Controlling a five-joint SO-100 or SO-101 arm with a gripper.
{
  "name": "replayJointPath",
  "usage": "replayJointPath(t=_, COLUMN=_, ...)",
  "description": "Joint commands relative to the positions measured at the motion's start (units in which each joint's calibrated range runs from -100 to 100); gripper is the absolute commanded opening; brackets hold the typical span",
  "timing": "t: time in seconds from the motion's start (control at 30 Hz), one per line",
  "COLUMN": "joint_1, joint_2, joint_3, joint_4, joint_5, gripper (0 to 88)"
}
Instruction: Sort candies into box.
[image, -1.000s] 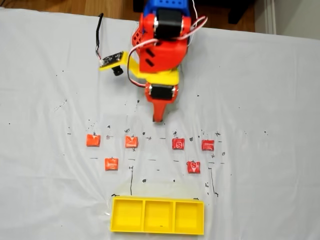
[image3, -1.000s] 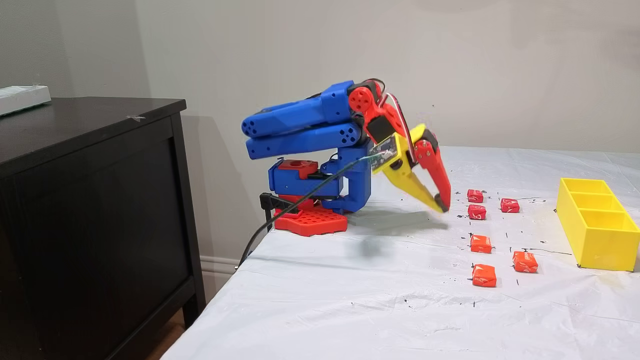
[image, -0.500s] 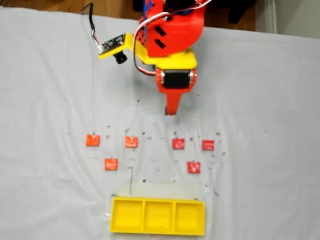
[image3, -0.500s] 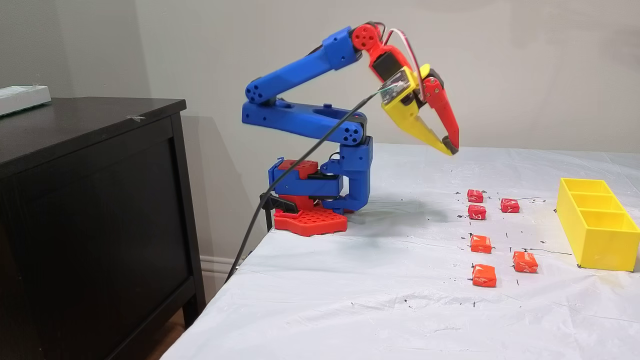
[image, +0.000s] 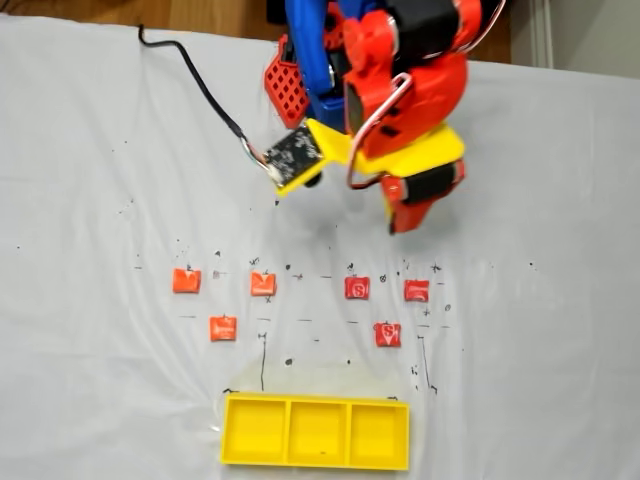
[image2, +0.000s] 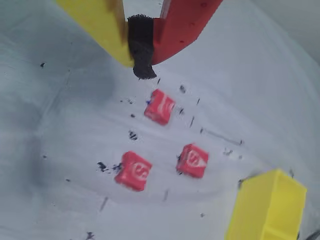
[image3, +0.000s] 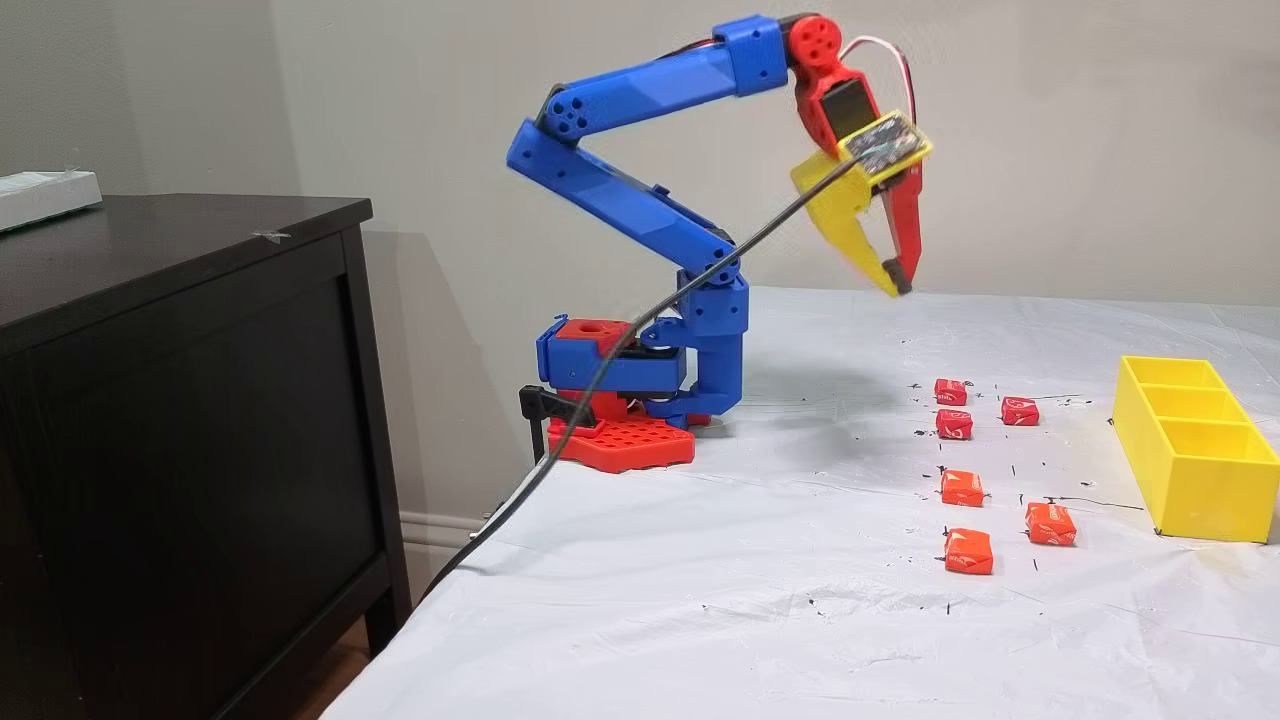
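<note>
The room is evenly and softly lit from overhead, so the white table cover (image3: 800, 600) reads bright without hard glare and the arm (image3: 640, 210) drops only a faint grey shadow on the cloth by its base and the dark cabinet a paler one on the wall behind. In the fixed view from above, the picture is a bit soft and washed, with the arm's near parts blurred (the candies (image: 262, 284) stay fairly legible). The wrist view is the poorest: a cool bluish cast, the gripper (image2: 142, 67) up close out of focus, and a dim smudge of shadow across the cloth at left.
</note>
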Motion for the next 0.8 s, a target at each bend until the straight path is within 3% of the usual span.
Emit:
replayJointPath(t=0.0, joint_1=-2.26, joint_2=5.29, joint_3=-7.72, joint_4=-1.50, joint_5=-0.29, gripper=0.1)
replayJointPath(t=0.4, joint_1=-4.53, joint_2=27.09, joint_3=-16.91, joint_4=-0.85, joint_5=-6.20, gripper=0.4)
replayJointPath(t=0.63, joint_1=-4.89, joint_2=31.67, joint_3=-16.64, joint_4=-4.53, joint_5=-7.08, gripper=3.8)
replayJointPath(t=0.77, joint_1=-4.89, joint_2=33.45, joint_3=-16.46, joint_4=-5.84, joint_5=-7.08, gripper=10.8)
